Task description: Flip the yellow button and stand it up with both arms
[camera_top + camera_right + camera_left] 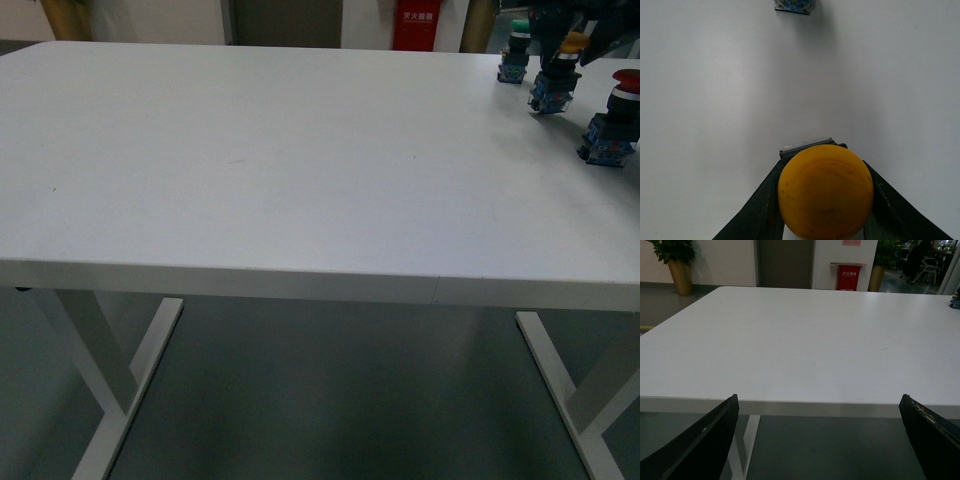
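Left wrist view shows my left gripper point(818, 405) hanging just off the near edge of the white table point(800, 340), its two black fingers point(702, 442) spread wide with nothing between them. Beyond the far edge stand a potted plant point(677, 262) and, further right, a red cabinet point(847, 276).

In the front view, three buttons stand in the table's far right corner. The green button point(515, 55) is leftmost. Just beside it stands the yellow button point(554, 80), cap up and blue-grey block on the table. The red button point(612, 125) is rightmost and nearest to me.

My right gripper point(824, 170) comes down on the yellow button from above, a finger pressed to each side beneath the cap, grasping it. Past it lies another blue block point(795, 6); I cannot tell whose.
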